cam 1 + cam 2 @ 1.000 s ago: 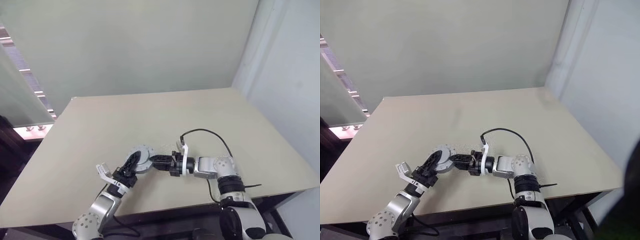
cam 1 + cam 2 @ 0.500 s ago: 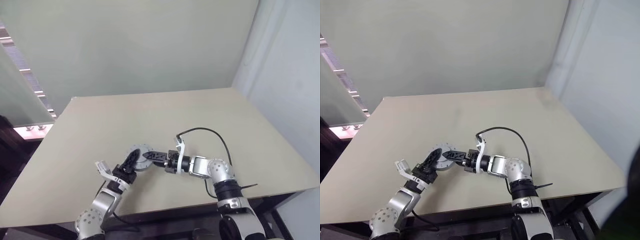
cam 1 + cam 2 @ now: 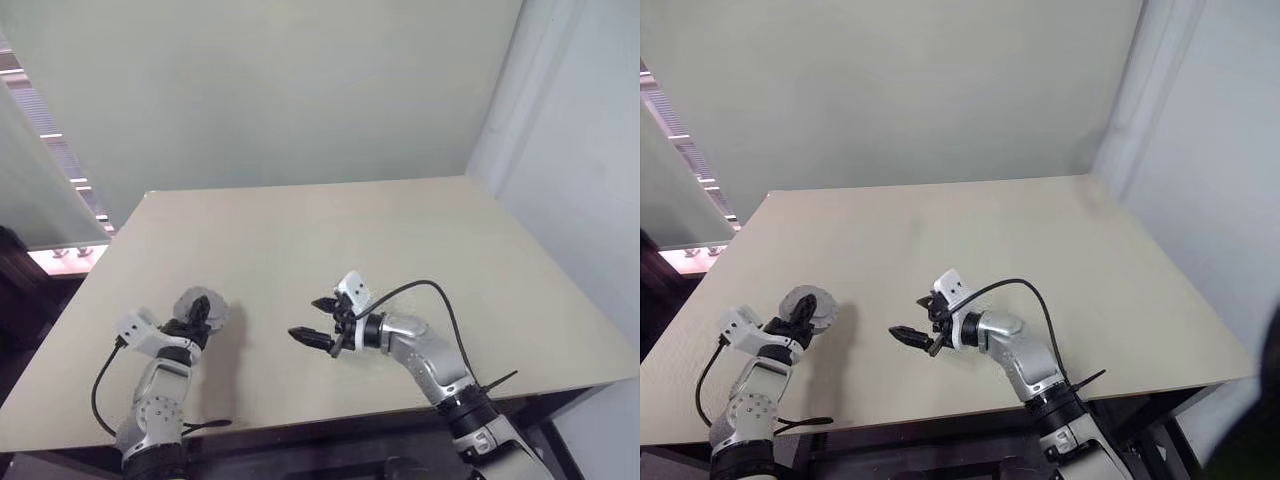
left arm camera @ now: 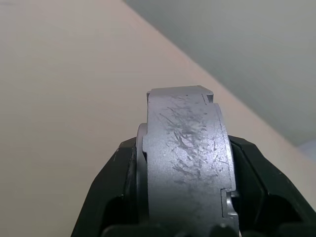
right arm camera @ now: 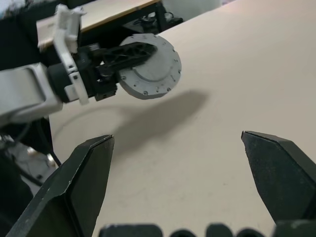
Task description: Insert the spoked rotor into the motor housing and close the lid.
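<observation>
Right wrist view: left gripper (image 5: 126,54) clamps a grey round part (image 5: 148,66), probably the motor housing, held off the table (image 3: 400,230); right gripper (image 3: 312,322) spread wide, empty.

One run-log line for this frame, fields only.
left end effector: shut on motor housing, held above table | right end effector: open, empty, apart from housing | lid: closed
</observation>
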